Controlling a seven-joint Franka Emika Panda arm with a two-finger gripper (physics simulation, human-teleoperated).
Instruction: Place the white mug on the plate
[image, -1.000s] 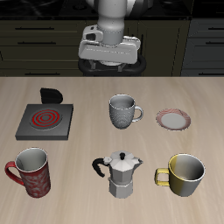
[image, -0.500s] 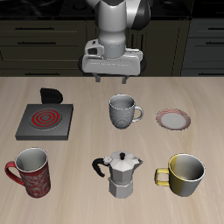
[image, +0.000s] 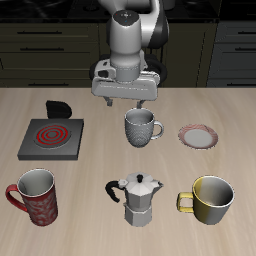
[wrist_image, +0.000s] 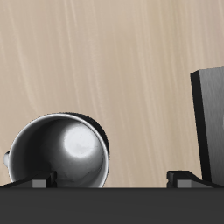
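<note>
Exterior view: a pale wooden bench (image: 100, 105) seen from the front and above, with dark cabinets behind it. The robot arm reaches down from the back, and its tool (image: 125, 101) hangs in the air above the bench, just behind the white mug (image: 141, 128) and not touching it. The two fingers stand apart with nothing between them.

The white mug is greyish-white, upright, near the middle of the bench, with its handle pointing toward the plate (image: 199, 136). The plate is small and round, white with a reddish-pink rim band, and lies flat beside the mug with a gap of bare wood between them. Nothing rests on it.

On the mug's other side sits a square grey stove burner (image: 51, 137) with red rings, and a small black part stands up at the middle of its back edge. Nearer the bench's front edge stand three things in a row: a red patterned mug (image: 35, 196), a silver moka pot (image: 141, 199) with a black handle, and a yellow mug (image: 211, 200) below the plate.

Wrist view: looking straight down at the wood grain, the white mug's open mouth (wrist_image: 59, 157) shows as a round pale rim with a shiny grey inside. The burner's dark edge (wrist_image: 210, 122) shows off to one side. The tool's fingertips (wrist_image: 39, 182) show as two small dark blocks, well apart, along the frame's edge.
</note>
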